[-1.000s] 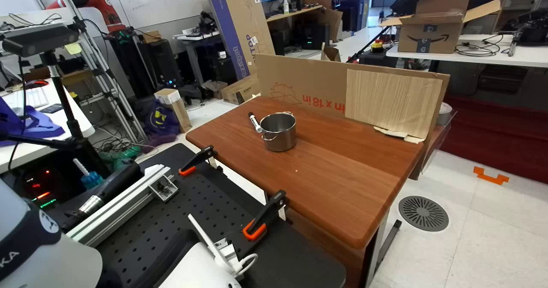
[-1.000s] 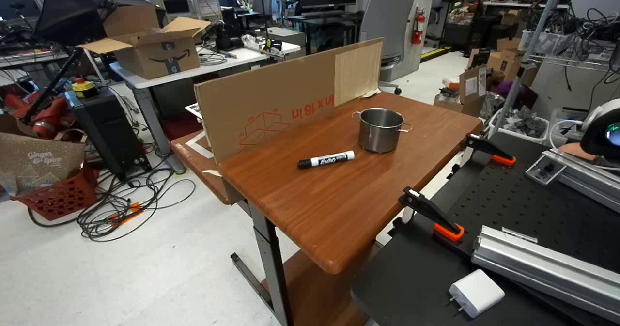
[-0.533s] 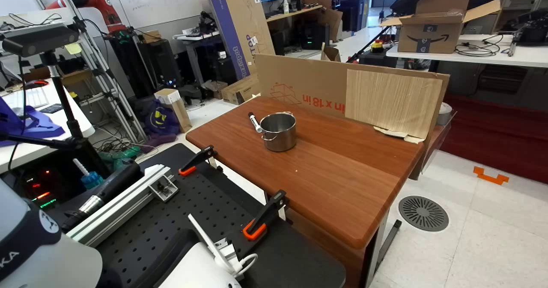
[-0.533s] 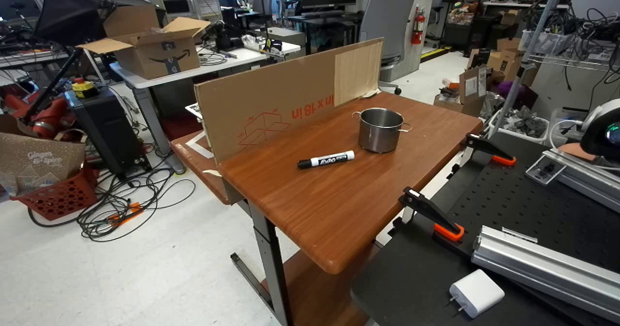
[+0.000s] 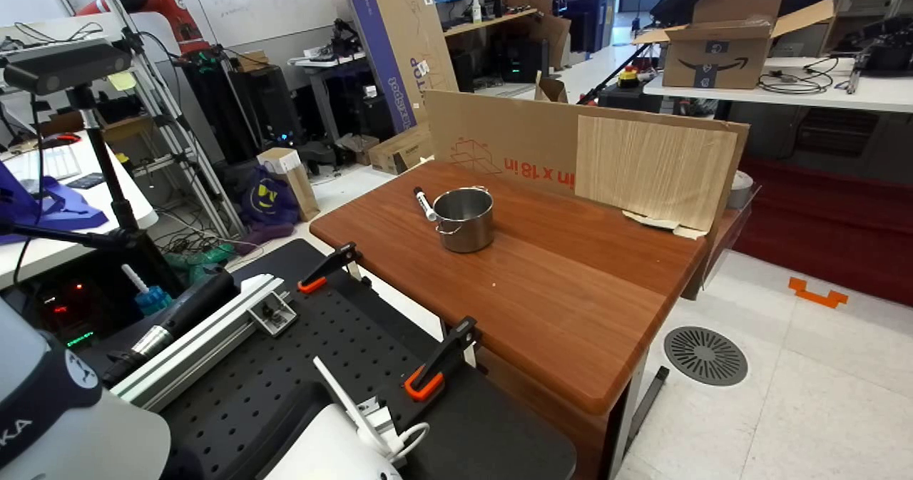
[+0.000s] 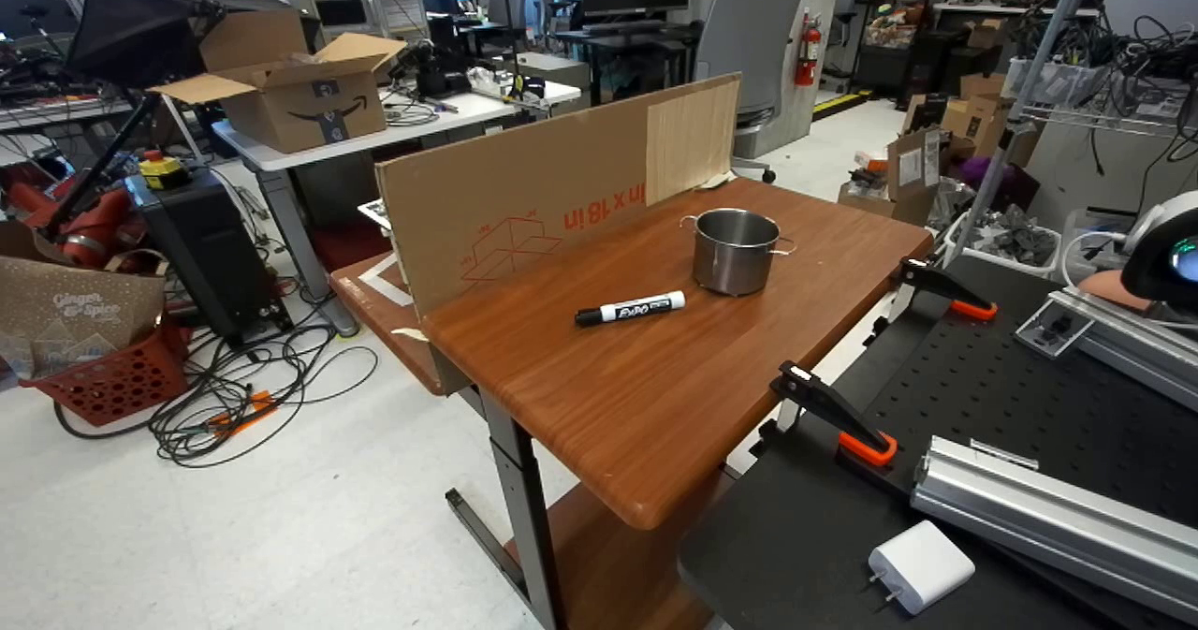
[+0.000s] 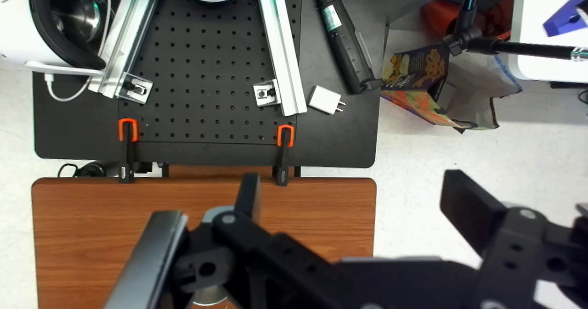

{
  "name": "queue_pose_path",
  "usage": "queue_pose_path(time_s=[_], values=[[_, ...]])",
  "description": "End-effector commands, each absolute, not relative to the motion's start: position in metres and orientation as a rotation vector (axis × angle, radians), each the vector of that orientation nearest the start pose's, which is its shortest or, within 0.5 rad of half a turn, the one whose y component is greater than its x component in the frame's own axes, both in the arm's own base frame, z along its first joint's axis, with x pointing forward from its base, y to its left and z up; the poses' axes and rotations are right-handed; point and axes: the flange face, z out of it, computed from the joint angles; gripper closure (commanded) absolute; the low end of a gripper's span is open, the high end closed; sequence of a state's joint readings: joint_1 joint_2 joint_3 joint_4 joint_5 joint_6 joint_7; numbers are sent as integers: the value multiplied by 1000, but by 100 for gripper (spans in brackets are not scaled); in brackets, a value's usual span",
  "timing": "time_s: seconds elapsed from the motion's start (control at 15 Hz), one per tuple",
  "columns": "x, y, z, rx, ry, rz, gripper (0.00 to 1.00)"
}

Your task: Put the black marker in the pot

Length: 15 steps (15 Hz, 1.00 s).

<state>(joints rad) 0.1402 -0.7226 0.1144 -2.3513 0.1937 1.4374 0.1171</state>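
Note:
The black marker, a slim pen with a white labelled barrel and black cap, lies on the brown table in both exterior views [image 5: 425,204] [image 6: 646,308]. The pot, small, round and grey metal with wire side handles, stands upright beside the marker's white end in both exterior views [image 5: 472,236] [image 6: 732,270]. My gripper [image 7: 351,180] shows only in the wrist view, high above the table's edge. Its fingers are wide apart with nothing between them. In the wrist view a sliver of shiny metal shows behind the gripper; the marker does not show there.
A cardboard panel [image 6: 524,209] stands along the table's [image 5: 542,287] far edge. Two black and orange clamps [image 7: 127,148] [image 7: 283,153] grip the near edge. A black perforated board [image 7: 206,79] carries metal rails [image 7: 280,42] and a white charger [image 7: 324,99].

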Motion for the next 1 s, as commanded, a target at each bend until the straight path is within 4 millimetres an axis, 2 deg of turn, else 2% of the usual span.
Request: queue_pose_path(time_s=[0.0,0.13,0.4,0.67,0.93], values=[[291,108,562,-3037,-165,324,0],[291,108,562,-3043,-173,313,0],[305,117,543,-3054,-250,250,0],[326,134,507,-3059,-416,170,0],[357,144,464,-3068,-572,121,0]])
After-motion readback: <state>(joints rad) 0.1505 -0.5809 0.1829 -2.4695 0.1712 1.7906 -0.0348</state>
